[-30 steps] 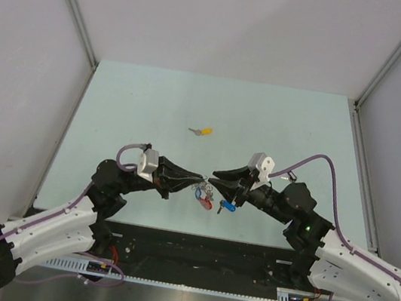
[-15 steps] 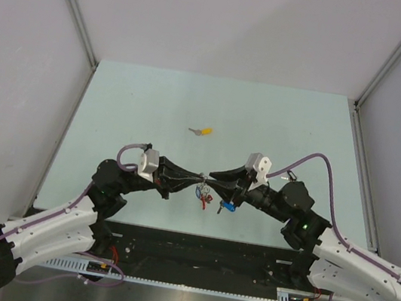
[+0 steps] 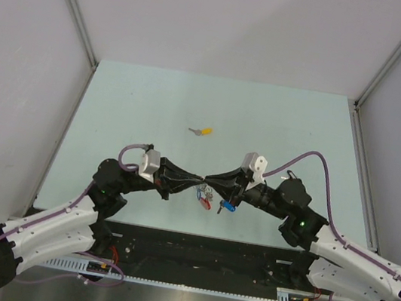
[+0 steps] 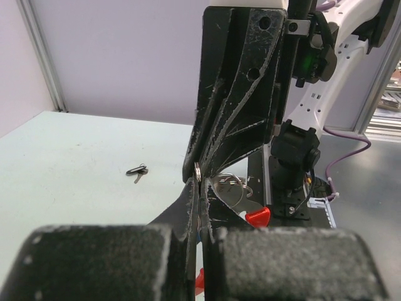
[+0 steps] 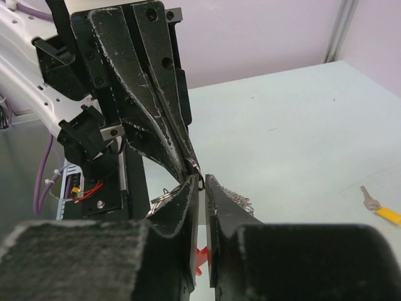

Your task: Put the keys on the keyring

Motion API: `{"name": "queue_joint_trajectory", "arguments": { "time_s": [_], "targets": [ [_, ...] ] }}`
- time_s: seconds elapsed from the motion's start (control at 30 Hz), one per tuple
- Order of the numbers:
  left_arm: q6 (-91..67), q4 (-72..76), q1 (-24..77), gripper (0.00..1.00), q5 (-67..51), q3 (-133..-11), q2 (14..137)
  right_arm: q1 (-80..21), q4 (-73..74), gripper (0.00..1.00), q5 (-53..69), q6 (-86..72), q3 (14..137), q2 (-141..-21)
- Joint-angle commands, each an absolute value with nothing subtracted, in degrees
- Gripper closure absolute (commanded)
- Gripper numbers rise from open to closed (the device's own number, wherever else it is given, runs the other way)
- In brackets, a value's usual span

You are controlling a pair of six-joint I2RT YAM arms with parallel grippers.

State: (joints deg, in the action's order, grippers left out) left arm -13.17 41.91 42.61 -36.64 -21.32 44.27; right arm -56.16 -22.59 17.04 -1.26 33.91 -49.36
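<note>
My left gripper is shut on the keyring, pinching its silver edge at the fingertips. A silver ring loop and a red-capped key hang just behind the left gripper. From above, the bunch dangles below both tips, with the blue-capped key beside it. My right gripper meets the left tip to tip. In the right wrist view its jaws stand a narrow gap apart, with a small dark loop at the tips and the silver chain alongside.
A yellow-capped key lies alone on the pale green table beyond the grippers, also seen as the yellow-capped key at the right edge of the right wrist view. Grey walls enclose the table on three sides.
The right gripper has slid left until its tips meet the left gripper's, and its jaws have narrowed. The hanging bunch swung slightly. The left arm has stayed put.
</note>
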Motion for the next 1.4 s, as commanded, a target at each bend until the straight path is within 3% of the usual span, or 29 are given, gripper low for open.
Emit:
{"name": "queue_joint_trajectory", "arguments": {
  "time_s": [0.0, 0.07, 0.4, 0.53, 0.73, 0.97, 1.37],
  "targets": [
    [-14.59, 45.26, 43.07, 1.00, -39.81, -23.55, 44.65, -56.16, -22.33, 0.94, 21.27, -0.18, 36.65, -50.80],
    [-14.41, 44.04, 43.07, 1.00, -40.51, -23.82, 44.65, -56.16, -20.75, 1.00, 21.71, 2.19, 37.35, -51.15],
    [-4.07, 19.27, 42.98, 0.87, -38.24, -30.57, 40.17, -55.99, -6.69, 1.00, 22.23, 10.89, 44.90, -51.94],
    [3.94, 5.74, 42.98, 0.70, -37.18, -35.67, 40.08, -55.99, -0.80, 1.00, 22.67, 13.97, 48.33, -53.17],
    [15.46, -11.67, 42.98, 0.53, -38.14, -44.90, 43.23, -56.42, 8.51, 1.00, 21.80, 17.66, 52.46, -55.10],
    [22.32, -21.35, 42.98, 0.51, -39.37, -51.15, 48.69, -57.04, 13.44, 1.00, 21.18, 20.21, 55.63, -56.95],
    [24.43, -22.06, 43.77, 0.55, -43.60, -52.21, 51.77, -57.92, 15.21, 1.00, 20.21, 21.53, 58.01, -59.94]
  ]
}}
